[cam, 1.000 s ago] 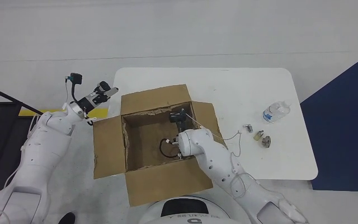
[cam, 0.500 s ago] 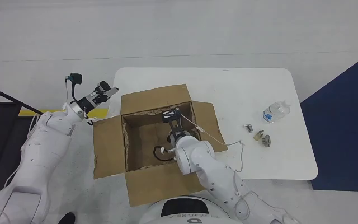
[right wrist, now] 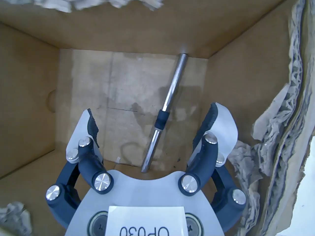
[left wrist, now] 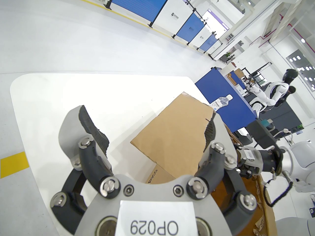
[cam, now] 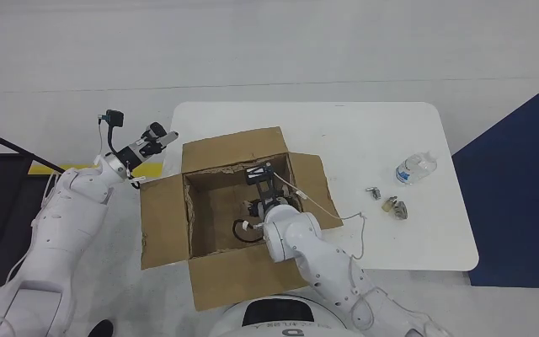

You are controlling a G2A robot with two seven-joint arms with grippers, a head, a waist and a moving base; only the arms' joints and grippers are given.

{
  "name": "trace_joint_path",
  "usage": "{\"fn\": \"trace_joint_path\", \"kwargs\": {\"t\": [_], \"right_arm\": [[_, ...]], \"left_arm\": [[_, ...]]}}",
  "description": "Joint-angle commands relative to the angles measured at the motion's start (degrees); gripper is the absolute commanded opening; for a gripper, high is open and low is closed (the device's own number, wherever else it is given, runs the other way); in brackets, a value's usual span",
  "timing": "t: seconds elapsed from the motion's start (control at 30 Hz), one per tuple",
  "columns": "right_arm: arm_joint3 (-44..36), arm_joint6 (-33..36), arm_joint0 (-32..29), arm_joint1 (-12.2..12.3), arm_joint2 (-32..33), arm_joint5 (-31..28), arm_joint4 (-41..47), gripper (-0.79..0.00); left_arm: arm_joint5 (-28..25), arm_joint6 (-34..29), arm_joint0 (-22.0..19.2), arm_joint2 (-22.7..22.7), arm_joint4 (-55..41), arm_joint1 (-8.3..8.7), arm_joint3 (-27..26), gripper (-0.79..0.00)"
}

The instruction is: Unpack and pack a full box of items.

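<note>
the right tool [right wrist: 153, 111] hangs inside the open cardboard box [right wrist: 29, 79], spread wide and empty, above a metal rod [right wrist: 172, 87] lying on the box floor. the left tool [left wrist: 147, 116], also wide and empty, sits at the desk [cam: 337, 126] edge beside the box. a water bottle [cam: 416, 168] and what may be small metal fittings [cam: 392, 205] lie to the box's right.

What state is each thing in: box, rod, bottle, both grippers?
Brown cardboard box: open, flaps folded out.
Shiny metal rod with black band: lying on the box floor.
Clear plastic water bottle: on its side on the white table, capped.
Left gripper: open, empty, outside the box.
Right gripper: open, empty, inside the box over the rod.
</note>
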Motion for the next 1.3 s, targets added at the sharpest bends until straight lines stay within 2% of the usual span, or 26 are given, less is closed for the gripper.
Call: {"fn": "trace_joint_path", "kwargs": {"t": [0.0, 0.03, 0.07, 0.13, 0.63, 0.73, 0.97, 1.03, 1.27], "right_arm": [[0.4, 1.9, -0.1, -0.3, -1.3, 1.5, -2.0, -0.191], [0.8, 3.1, -0.2, -0.6, -1.9, 2.4, -2.8, -0.366], [1.1, 4.5, 0.1, -0.8, -2.4, 3.0, -3.2, -0.422], [2.1, 6.7, 0.6, -1.4, -3.2, 3.8, -3.4, -0.483], [16.5, 9.5, 7.1, -6.8, 1.3, 2.1, 1.5, -0.486], [18.4, 10.1, 7.6, -7.8, 2.4, 1.6, 1.3, -0.520], [22.9, 10.6, 7.7, -9.9, 6.1, 1.1, -1.4, -0.662], [23.8, 10.9, 7.6, -10.7, 7.0, 0.7, -2.2, -0.785], [25.2, 12.8, 7.0, -13.4, 10.5, -1.1, -6.6, -0.785]], "left_arm": [[0.0, 0.0, 0.0, 0.0, 0.0, 0.00, 0.0, 0.000], [0.0, 0.0, 0.0, 0.0, 0.0, 0.00, 0.0, 0.000], [0.0, 0.0, 0.0, 0.0, 0.0, 0.00, 0.0, 0.000], [0.0, 0.0, 0.0, 0.0, 0.0, 0.00, 0.0, 0.000], [0.0, 0.0, 0.0, 0.0, 0.0, 0.00, 0.0, 0.000], [0.0, 0.0, 0.0, 0.0, 0.0, 0.00, 0.0, 0.000], [0.0, 0.0, 0.0, 0.0, 0.0, 0.00, 0.0, 0.000], [0.0, 0.0, 0.0, 0.0, 0.0, 0.00, 0.0, 0.000], [0.0, 0.0, 0.0, 0.0, 0.0, 0.00, 0.0, 0.000]]}}
